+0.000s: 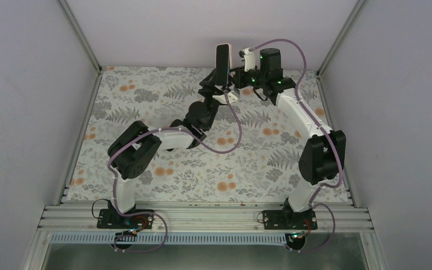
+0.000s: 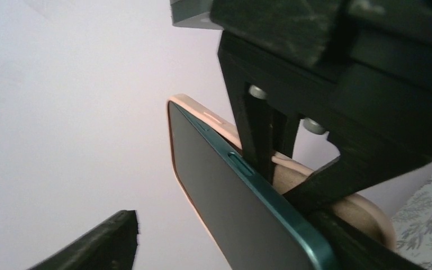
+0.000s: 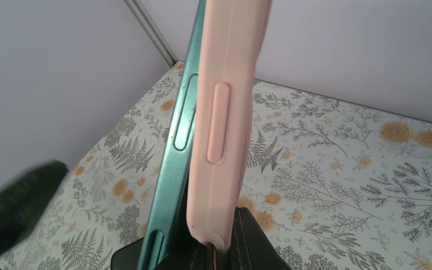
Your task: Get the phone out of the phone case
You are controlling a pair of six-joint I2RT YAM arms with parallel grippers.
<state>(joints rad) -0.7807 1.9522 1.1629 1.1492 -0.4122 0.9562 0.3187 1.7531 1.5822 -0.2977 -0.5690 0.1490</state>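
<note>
Above the far end of the floral-patterned counter (image 1: 247, 163), the slim rectangular phone with a teal metal frame and dark glass screen (image 1: 221, 61) stands upright, long axis vertical, screen toward the left arm. Its pale pink silicone phone case (image 3: 225, 112) sits behind it, its side wall off the teal edge. The right hand (image 3: 216, 253) clamps the case's lower end. The left hand (image 1: 219, 85) gapes wide, one finger well apart from the screen.

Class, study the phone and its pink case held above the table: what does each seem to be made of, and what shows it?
Phone case: likely silicone or soft plastic; matte pink, no glare, moulded button bump. Phone: dark glossy front, probably glass; teal rim with a faint sheen, perhaps coated metal.
</note>
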